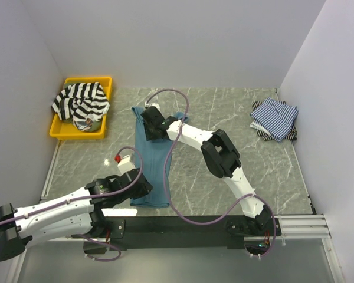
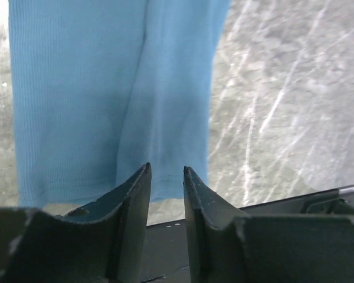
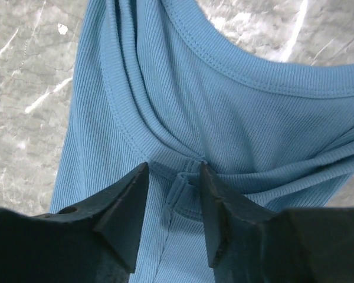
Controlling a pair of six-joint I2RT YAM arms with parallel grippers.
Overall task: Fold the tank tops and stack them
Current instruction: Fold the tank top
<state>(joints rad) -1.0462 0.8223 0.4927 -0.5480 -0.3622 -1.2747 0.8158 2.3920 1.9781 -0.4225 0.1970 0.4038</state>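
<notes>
Rightward, open marble (image 1: 283, 171) borders the teal tank top (image 1: 155, 171) lengthwise.

A: What tank tops do you have on your table?
B: One teal-blue tank top (image 1: 152, 168). One bold black-and-white striped tank top (image 1: 79, 101). Thin blue-and-white striped tank tops (image 1: 274, 117): one pile, at least two layers showing; you cannot count it closer. At least four tops in all.
A: And the rest?
B: One yellow tray (image 1: 64, 134). Two arms: left arm (image 1: 59, 213), right arm (image 1: 224, 156).
</notes>
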